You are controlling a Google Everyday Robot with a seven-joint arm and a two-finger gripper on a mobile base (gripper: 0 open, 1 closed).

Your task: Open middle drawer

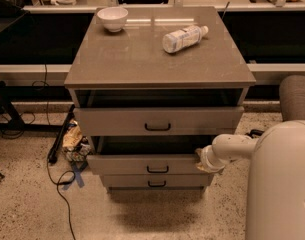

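Note:
The middle drawer [122,165] is a low grey-taupe front with a small black bar handle [157,169]. It stands pulled out a little from the cabinet, with a dark gap above it. My gripper [201,160] is at the drawer's right end, at the level of its top edge, on the end of my white arm [229,148]. Its tip is hidden against the drawer's corner. The top drawer [112,121] also stands partly out. The lowest drawer [127,182] sits further back.
A white bowl [112,18] and a lying plastic bottle [184,37] are on the cabinet top [142,59]. Cables [62,184] and a crumpled bag [73,139] lie on the floor at the left. My white body [282,184] fills the lower right.

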